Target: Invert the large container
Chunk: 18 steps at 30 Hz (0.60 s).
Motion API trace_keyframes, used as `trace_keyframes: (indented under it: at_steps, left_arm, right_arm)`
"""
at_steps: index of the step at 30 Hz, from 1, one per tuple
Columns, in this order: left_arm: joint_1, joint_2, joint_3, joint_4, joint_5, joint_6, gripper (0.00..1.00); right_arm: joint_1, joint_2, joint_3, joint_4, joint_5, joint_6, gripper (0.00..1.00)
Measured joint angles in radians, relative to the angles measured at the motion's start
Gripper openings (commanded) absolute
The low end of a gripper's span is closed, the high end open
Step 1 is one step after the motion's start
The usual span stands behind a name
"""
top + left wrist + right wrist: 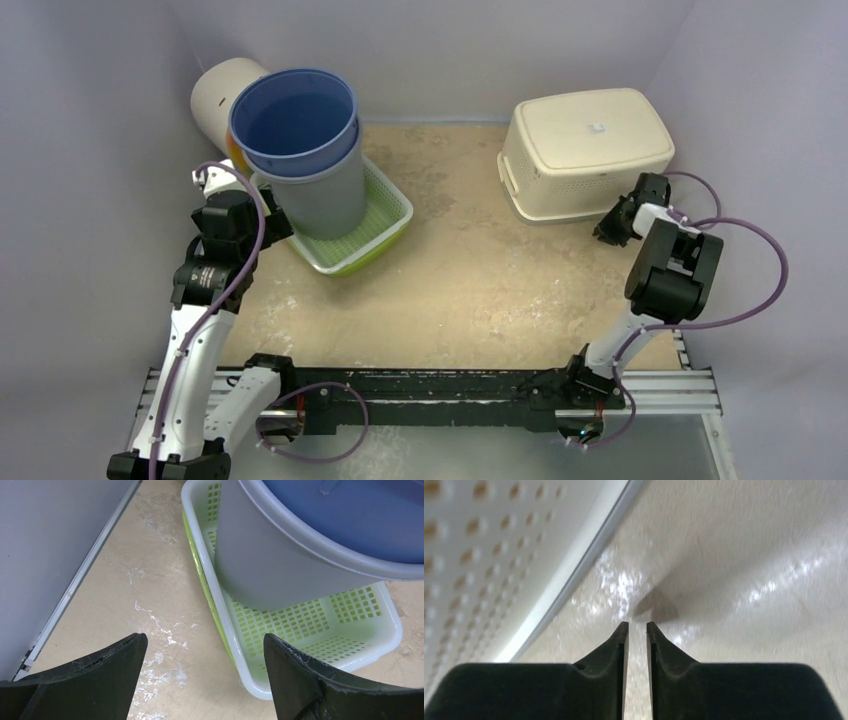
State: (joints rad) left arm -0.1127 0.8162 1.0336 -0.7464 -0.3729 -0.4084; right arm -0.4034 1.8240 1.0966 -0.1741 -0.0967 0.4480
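Note:
The large container [585, 150] is a cream perforated basket at the back right, lying bottom up with its rim on the table. My right gripper [607, 228] hovers just off its front right corner, not touching it. In the right wrist view the basket's wall [484, 555] fills the upper left. There my right gripper [637, 625] shows only a thin gap between its fingers, with bare table behind and nothing held. My left gripper [272, 222] is at the left and stands wide open and empty [205, 642].
A green mesh tray [385, 215] sits at the back left, its rim [220, 620] just ahead of my left fingers. A grey bin [320, 190] with a blue bin [295, 120] nested inside stands in it. A white cylinder [215, 95] lies behind them. Walls close in on both sides.

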Motion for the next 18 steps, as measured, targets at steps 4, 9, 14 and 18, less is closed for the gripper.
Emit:
trace_keyframes:
  at_steps: [4, 9, 14, 18]
  left_arm:
    - [0.0, 0.008, 0.0, 0.011, 0.003, 0.0, 0.87]
    - [0.0, 0.015, 0.0, 0.03, 0.005, -0.001, 0.87]
    - [0.0, 0.014, 0.0, 0.032, 0.007, -0.001, 0.87]
    - [0.0, 0.008, 0.0, 0.029, 0.007, -0.002, 0.87]
  right_arm:
    - [0.038, -0.078, -0.026, -0.07, 0.021, -0.016, 0.25]
    - [0.188, -0.175, -0.023, -0.12, 0.059, -0.03, 0.28]
    - [0.319, -0.167, 0.036, -0.147, 0.072, -0.029, 0.29]
    - [0.321, -0.097, 0.147, -0.161, 0.081, -0.025, 0.3]
